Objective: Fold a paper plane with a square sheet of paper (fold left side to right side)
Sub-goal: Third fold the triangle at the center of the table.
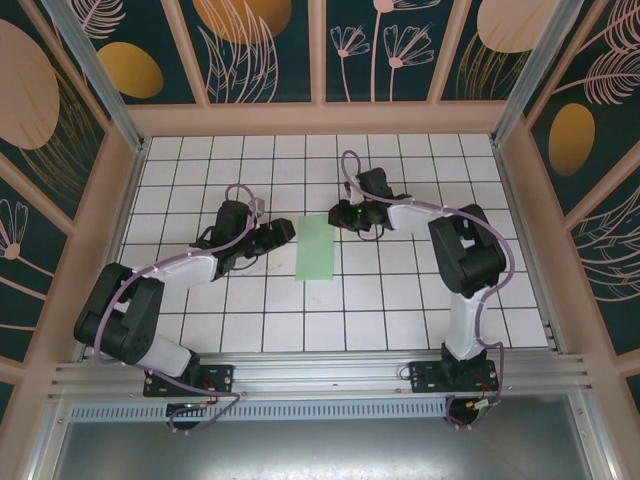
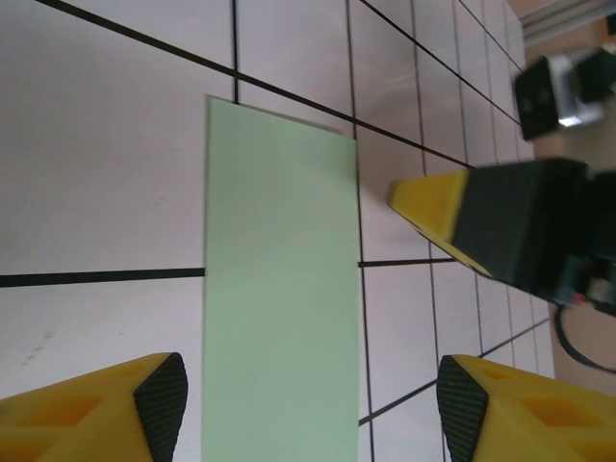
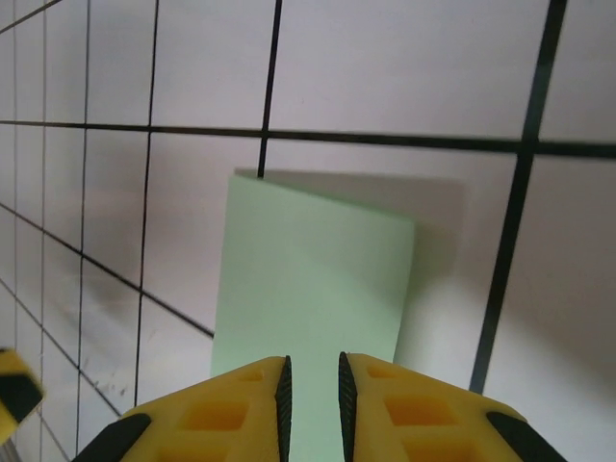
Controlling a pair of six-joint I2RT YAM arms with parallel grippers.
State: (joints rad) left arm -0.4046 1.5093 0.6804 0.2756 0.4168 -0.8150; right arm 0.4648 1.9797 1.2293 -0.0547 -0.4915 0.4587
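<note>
**A:** Looking down from above, where's the paper?

**B:** The sheet of paper (image 1: 320,250) lies mid-way across the tiled table (image 1: 400,300) as a narrow strip, so I'd say the left-to-right fold is made. The left gripper (image 1: 283,233) is just beside its left edge and the right gripper (image 1: 337,213) is at its far right corner. That puts 1 claw on each side, probably to steady it and set the crease.

**A:** And the left wrist view?

**B:** The left gripper (image 2: 308,385) has its 2 yellow fingers spread wide, straddling the strip and holding nothing. The right gripper (image 2: 433,207) has its tip just beside the strip's right edge.

**A:** Right wrist?

**B:** The right gripper (image 3: 313,385) has its fingers drawn nearly together, with a thin slit between them, over the near end of the sheet of paper (image 3: 313,279). I can't tell whether they nip it. A shadow along the far and right edges suggests the top layer sits slightly proud, so it may want pressing.

**A:** Any tray or box?

**B:** None that I can see. The paper rests straight on the tiles.
</note>
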